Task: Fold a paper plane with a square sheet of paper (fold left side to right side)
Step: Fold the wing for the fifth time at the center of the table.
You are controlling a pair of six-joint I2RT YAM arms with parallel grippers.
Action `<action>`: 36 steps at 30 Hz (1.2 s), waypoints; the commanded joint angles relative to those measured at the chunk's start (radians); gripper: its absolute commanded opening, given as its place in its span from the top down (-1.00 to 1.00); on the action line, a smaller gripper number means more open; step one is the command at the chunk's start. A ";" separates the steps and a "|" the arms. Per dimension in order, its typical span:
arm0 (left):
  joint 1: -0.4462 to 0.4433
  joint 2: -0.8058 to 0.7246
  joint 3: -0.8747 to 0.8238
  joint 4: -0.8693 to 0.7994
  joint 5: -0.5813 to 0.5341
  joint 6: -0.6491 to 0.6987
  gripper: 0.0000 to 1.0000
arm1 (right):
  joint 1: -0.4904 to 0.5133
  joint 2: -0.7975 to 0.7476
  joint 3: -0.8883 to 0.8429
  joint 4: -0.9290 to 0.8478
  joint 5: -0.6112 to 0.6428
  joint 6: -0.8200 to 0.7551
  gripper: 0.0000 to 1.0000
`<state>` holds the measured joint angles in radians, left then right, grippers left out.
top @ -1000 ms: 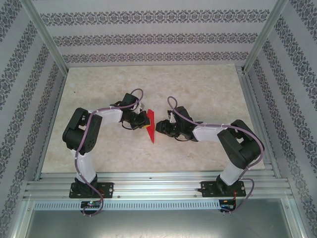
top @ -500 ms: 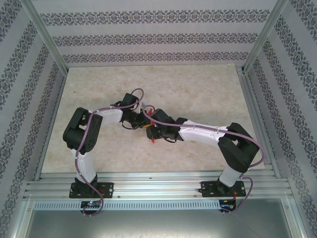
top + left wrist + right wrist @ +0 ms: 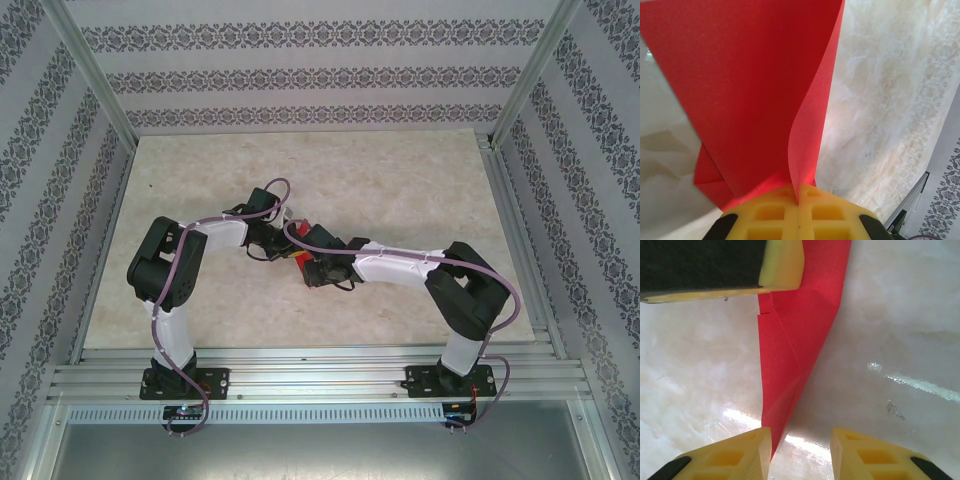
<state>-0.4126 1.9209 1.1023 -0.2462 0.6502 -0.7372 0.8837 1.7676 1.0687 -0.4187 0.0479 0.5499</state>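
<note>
Right arm now reaches farther toward 9 o'clock than 1.0 s ago. The right end effector (image 3: 800,447) sits at the thin bright red sheet of paper (image 3: 750,90), fingers spread. Left end effector (image 3: 797,192) is pressed together, pinching a raised flap. Paper lies mid pale marbled worktop (image 3: 400,190). Judgement: crease-pressing is imminent. No legible writing or labels.

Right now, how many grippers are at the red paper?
2. The left gripper is shut on an edge of the red paper; the right gripper is open at its narrow end.
</note>
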 commanded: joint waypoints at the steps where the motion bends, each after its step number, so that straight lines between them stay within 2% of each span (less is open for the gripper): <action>1: 0.011 0.007 0.000 0.031 0.007 0.011 0.95 | 0.009 0.027 0.031 0.013 -0.012 -0.008 0.28; 17: 0.012 -0.004 0.003 0.028 0.012 0.009 0.95 | 0.019 0.088 0.080 -0.007 -0.030 -0.017 0.50; 36: 0.013 -0.023 0.002 0.012 0.008 0.022 0.96 | 0.040 0.111 0.122 -0.105 0.063 -0.018 0.76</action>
<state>-0.4126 1.9209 1.1023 -0.2462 0.6498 -0.7368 0.9092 1.8671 1.1622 -0.4873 0.0608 0.5468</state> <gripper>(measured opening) 0.060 0.129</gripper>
